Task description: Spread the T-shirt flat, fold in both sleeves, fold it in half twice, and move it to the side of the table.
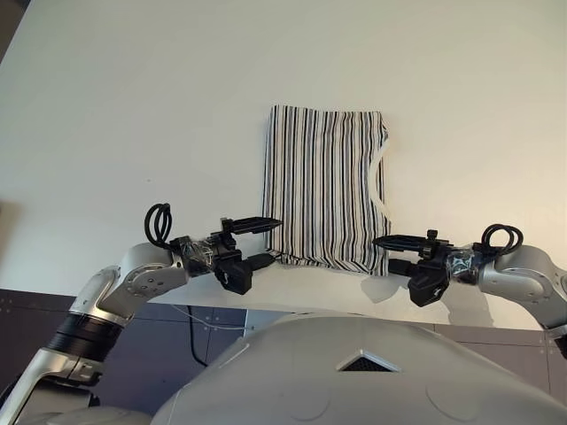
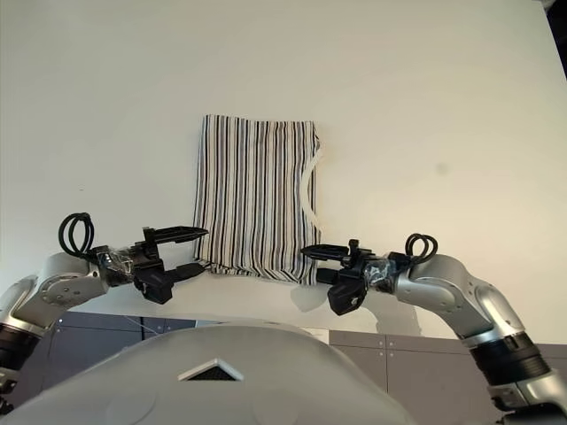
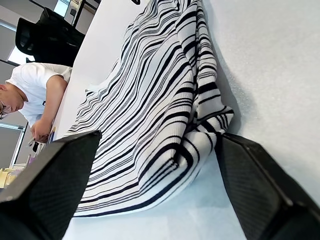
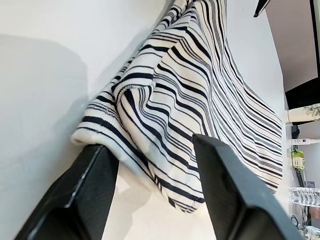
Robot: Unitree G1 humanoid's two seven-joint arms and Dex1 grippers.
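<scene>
The black-and-white striped T-shirt (image 1: 323,181) lies folded into a long narrow rectangle on the white table (image 1: 133,106), its short end toward the near edge. A white neckline shows along its right side. My left gripper (image 1: 266,241) is open at the shirt's near left corner, one finger above the cloth and one below. In the left wrist view that corner (image 3: 200,130) sits between the two fingers (image 3: 50,190). My right gripper (image 1: 383,253) is open at the near right corner. The right wrist view has the bunched corner (image 4: 145,120) between its fingers (image 4: 230,190).
The table's front edge (image 1: 292,305) runs just below both grippers, with dark cabinets underneath. Bare white tabletop spreads to the left, right and beyond the shirt. A few bottles (image 4: 305,112) stand far off past the table's end.
</scene>
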